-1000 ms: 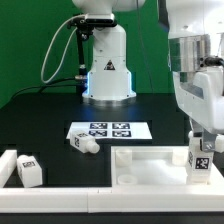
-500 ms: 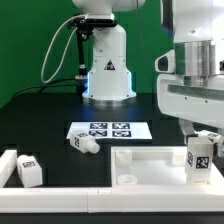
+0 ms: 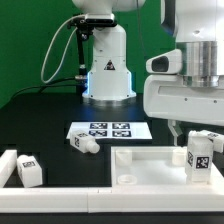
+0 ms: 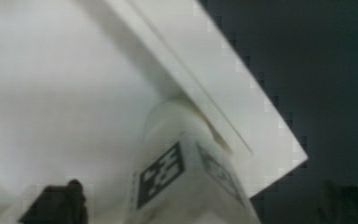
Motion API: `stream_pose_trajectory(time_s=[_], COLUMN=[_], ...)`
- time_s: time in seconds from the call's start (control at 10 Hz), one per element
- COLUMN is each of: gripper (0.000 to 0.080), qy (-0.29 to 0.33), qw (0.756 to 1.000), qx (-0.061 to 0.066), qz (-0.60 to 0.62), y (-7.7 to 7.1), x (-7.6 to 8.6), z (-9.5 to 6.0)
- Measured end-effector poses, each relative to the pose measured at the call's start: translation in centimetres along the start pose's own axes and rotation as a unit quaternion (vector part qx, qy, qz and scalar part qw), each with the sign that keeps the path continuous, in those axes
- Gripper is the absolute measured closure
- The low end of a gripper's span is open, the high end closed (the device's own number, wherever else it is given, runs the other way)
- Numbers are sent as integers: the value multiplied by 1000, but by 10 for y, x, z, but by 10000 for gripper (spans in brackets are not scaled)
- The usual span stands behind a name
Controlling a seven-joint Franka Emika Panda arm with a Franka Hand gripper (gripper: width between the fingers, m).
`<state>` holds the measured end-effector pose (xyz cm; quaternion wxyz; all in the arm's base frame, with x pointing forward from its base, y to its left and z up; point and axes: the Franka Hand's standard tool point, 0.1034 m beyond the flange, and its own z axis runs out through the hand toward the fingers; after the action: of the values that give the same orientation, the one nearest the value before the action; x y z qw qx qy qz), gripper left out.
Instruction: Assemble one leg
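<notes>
The leg (image 3: 198, 160) is standing upright at the exterior view's right corner of the white square panel (image 3: 150, 158). The gripper (image 3: 196, 133) is hanging just above it, open. It is looking light, rigid, smooth plastic: pinching its flat sides seems best.

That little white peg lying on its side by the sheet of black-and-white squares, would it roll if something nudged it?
Probably not. The peg looks square, with flat sides, and lies on its side on the smooth dark table, so a nudge would likely slide it, not roll it. It seems like stiff plastic, likely light.
</notes>
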<state>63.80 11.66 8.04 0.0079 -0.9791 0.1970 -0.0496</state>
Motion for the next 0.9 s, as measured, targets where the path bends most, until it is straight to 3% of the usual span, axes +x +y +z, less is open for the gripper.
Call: stream_pose_trajectory(time_s=[0.1,0.2,0.5,0.7,0.9], gripper=[151,151,174,519,515], qy=[7,15,23,23,23], qw=[996,990,992,999,999], qx=[-7,-3,-1,0,1], qz=[-93,-142,-121,-44,36], y=[-2,-2,-1,-1,1], x=[1,3,4,4,5], z=[0,0,0,1,1])
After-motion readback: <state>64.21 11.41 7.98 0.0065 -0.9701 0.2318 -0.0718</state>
